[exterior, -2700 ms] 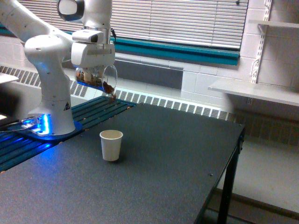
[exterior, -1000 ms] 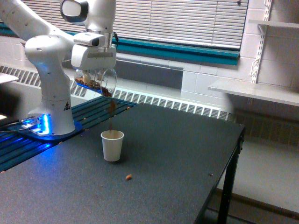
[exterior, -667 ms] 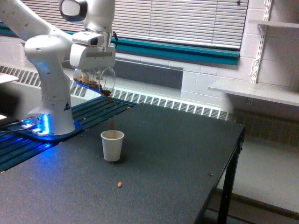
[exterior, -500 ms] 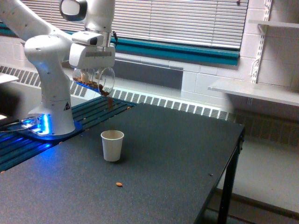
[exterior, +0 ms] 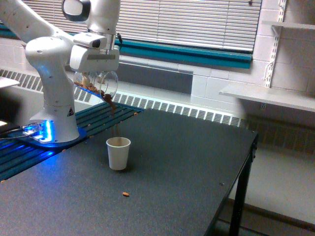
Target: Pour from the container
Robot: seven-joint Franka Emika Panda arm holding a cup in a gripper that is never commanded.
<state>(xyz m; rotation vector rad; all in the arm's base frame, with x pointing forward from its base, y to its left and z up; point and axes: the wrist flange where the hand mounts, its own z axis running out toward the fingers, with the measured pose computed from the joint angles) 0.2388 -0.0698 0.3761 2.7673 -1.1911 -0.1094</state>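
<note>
Mid-pour. The claw (exterior: 95, 77) is clamped on the container (exterior: 97, 83), holding it tipped with the mouth facing down toward the exterior view's right. Brown granules are piled at the lip and a thin stream (exterior: 114, 115) falls from it.

The white paper cup (exterior: 118, 153) stands upright on the table (exterior: 187, 162), well below the claw and slightly toward the exterior view's right of it. The stream lands at or near its rim; I can't tell whether all of it goes inside.

One stray granule (exterior: 126, 194) lies on the table below the claw, nearer the camera than the paper cup, so some spill is likely.

To do this step well:
- hold the tilt shallow and add rotation slowly, since the granules probably release in clumps
- keep the lip directly above the centre of the cup's mouth, not its edge
- lowering the claw toward the cup should cut bounce-out
- a fair amount is left in the container, so don't rush.
</note>
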